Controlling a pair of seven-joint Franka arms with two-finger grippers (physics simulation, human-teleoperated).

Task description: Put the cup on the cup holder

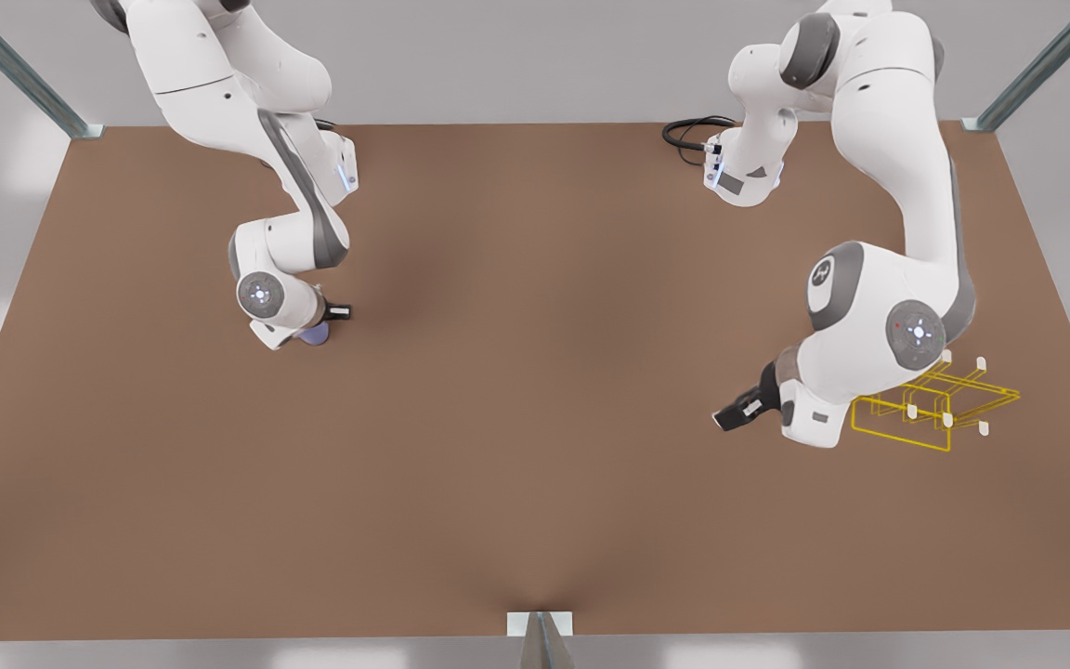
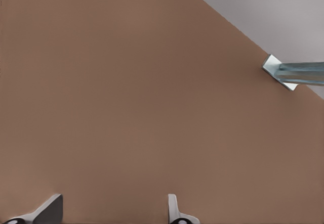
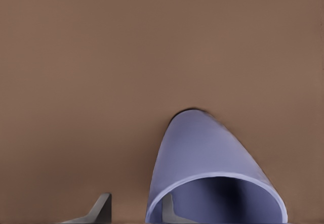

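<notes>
Right gripper (image 1: 312, 333), front view: low over the table (image 1: 535, 483) on that view's left, directly above the cup (image 1: 316, 337); only a sliver of lavender shows under the wrist. Jaw state not readable from here. Left gripper (image 1: 730, 416) sits on the front view's right, well above the table, just beside the cup holder (image 1: 934, 409) and pointing away from it toward mid-table. The yellow wire holder stands on the table behind that arm's wrist, white prong tips up, well apart from the cup.

Left wrist view: left gripper (image 2: 111, 211) spread open, nothing between the fingertips (image 2: 48, 209), bare brown table below, a metal frame post (image 2: 296, 73) at the table edge.

Right wrist view: right gripper (image 3: 134, 209) open, one fingertip (image 3: 168, 209) inside the cup's (image 3: 202, 148) rim, the other outside, straddling the wall. Can't tell if either touches it. Cup stands on the table, mouth toward the camera.
</notes>
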